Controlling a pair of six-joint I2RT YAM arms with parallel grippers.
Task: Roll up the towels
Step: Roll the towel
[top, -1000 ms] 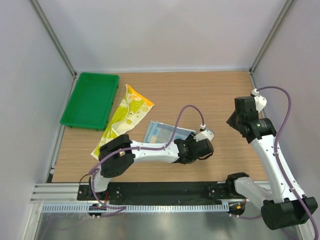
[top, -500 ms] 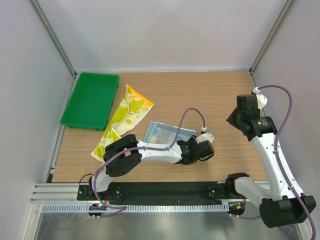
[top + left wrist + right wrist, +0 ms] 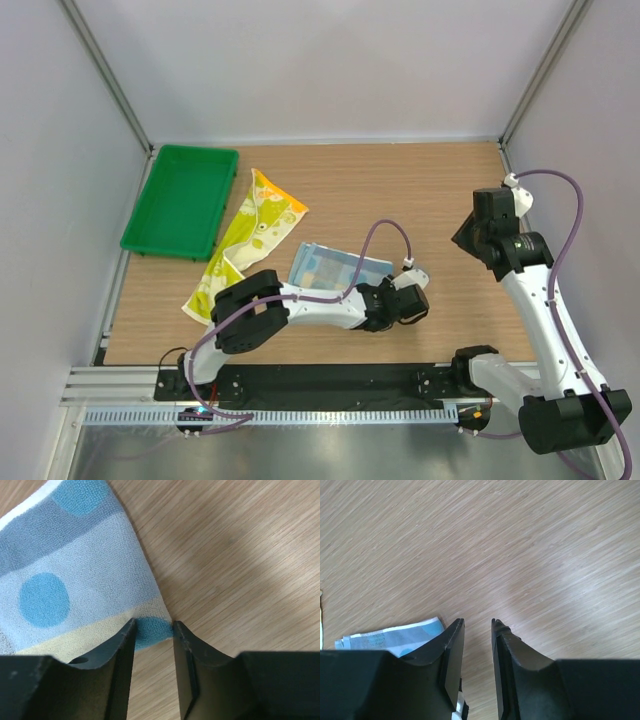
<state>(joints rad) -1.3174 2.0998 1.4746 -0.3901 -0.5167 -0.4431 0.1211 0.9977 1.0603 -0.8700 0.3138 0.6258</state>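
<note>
Blue towel (image 3: 325, 262) lies flat on the bench (image 3: 400, 190), one corner between the left tool (image 3: 151, 628) tips, slightly parted; press down, pinch only that corner, roll evenly. Right tool (image 3: 477, 625) hangs parted, empty

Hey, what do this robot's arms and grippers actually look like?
The left arm and right arm have white links with bulky black joints. A thin purple cable loops off each. The left gripper and right gripper have plain matte-black fingers that taper toward the tips.
</note>
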